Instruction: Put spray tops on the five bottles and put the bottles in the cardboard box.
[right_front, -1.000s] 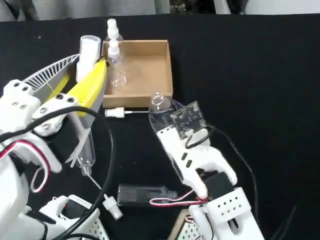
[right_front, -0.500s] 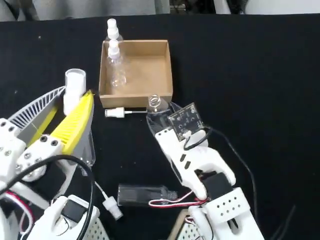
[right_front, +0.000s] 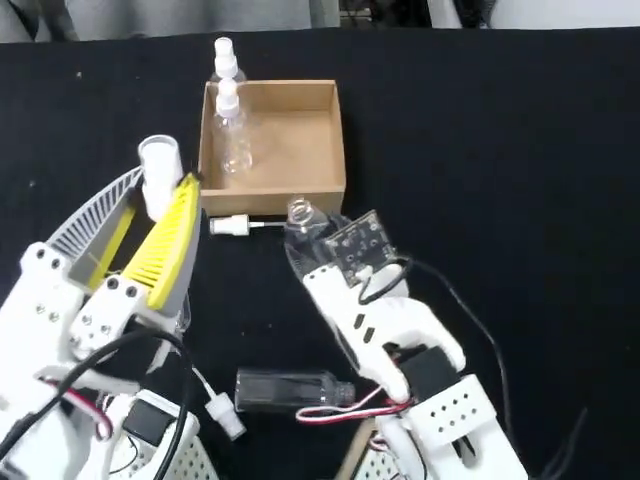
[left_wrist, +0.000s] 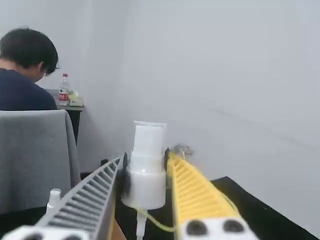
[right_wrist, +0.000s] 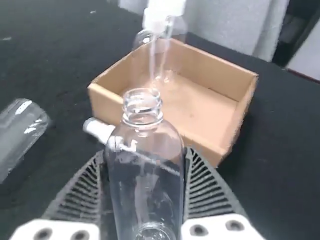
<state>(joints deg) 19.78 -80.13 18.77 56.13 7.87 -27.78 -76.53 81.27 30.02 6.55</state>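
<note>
High view: clamping a spray top in the left gripper, beside the cardboard box near the table's far edge; gripping an uncapped bottle in the right gripper, just before the box. Left wrist view: pinching the top's collar. Right wrist view: presenting the open neck. Judged: capping in hand; next calling for aligning top over neck.

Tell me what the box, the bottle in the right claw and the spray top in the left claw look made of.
The box: brown matt cardboard, raw cut edges. The bottle: clear, glossy plastic or glass, with bright highlights. The spray top: white opaque plastic by its look, smooth.
</note>
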